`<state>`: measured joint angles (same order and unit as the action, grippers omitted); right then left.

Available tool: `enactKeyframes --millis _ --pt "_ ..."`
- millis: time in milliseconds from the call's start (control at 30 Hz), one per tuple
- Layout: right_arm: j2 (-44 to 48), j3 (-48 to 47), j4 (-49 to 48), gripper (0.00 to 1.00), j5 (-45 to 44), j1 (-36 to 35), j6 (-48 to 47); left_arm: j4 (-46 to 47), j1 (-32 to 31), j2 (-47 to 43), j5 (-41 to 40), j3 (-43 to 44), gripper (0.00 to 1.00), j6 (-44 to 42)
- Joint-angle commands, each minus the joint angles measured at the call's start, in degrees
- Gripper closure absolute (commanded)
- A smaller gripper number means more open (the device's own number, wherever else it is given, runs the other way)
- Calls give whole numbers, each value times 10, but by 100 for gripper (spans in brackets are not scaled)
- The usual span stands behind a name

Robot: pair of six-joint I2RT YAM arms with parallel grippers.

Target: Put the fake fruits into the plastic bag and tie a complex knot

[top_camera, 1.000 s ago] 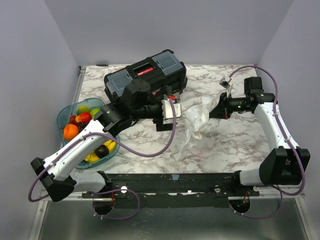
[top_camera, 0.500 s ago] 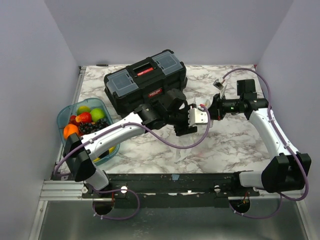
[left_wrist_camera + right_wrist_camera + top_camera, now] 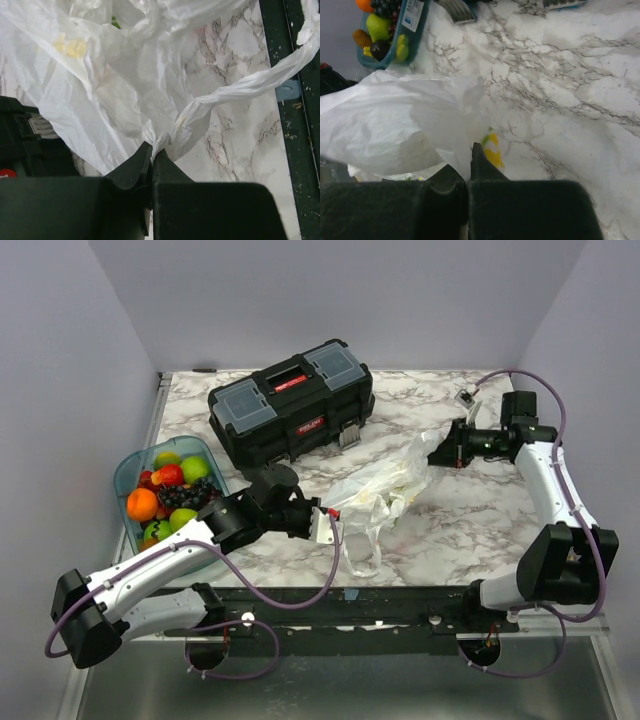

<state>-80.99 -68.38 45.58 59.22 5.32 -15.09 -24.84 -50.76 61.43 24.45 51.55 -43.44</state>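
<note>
The left claw [image 3: 151, 154] has its two fingers pressed together on the plastic bag [image 3: 100, 95]. They pinch it at a thin twisted place where the film is gathered like a small knot. From this place one twisted strand [image 3: 250, 85] of the bag runs over the counter [image 3: 235, 145] towards the dark front rail [image 3: 295, 125]. The wide loose part of the bag spreads out beyond the fingers. A pale yellow patch and a small green spot show through the film; what they are, I cannot tell.

The right claw [image 3: 469, 155] also has its fingers pressed together, and it pinches a fold of the same bag at the other end. Just beside its fingers there is a yellow and green patch at the edge of the film, too blurred to name.

In the top view the crumpled bag is stretched over the marble counter between the two claws. It reaches from the left claw near the front edge to the right claw further back on the right. The black toolbox [image 3: 290, 400] stands behind the bag, apart from it. The fake fruits [image 3: 170, 490] are in the teal tray [image 3: 120, 483] at the left side of the counter, well apart from the bag. An orange one, a red one, green ones and a dark bunch are visible, heaped together.
</note>
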Motion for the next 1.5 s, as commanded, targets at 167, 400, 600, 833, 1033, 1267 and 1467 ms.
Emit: enactKeyframes --millis 167,400,600,833,1033,1267,1467 --pt "-8 -19 70 99 93 52 -128 -34 120 26 11 -6 100 43" --pt "71 56 12 99 124 42 -66 -31 127 25 68 89 15 109" --pt "127 121 -188 99 134 41 177 -15 61 5 69 141 5 128" --pt "162 155 -283 99 118 40 291 29 -52 39 10 144 33 160" --pt "175 164 -264 99 124 40 276 56 -65 79 -96 128 43 178" --pt "188 176 -269 99 135 40 289 75 -65 139 -191 138 44 160" --pt "195 170 -269 99 141 39 300 70 -62 228 -288 157 39 137"
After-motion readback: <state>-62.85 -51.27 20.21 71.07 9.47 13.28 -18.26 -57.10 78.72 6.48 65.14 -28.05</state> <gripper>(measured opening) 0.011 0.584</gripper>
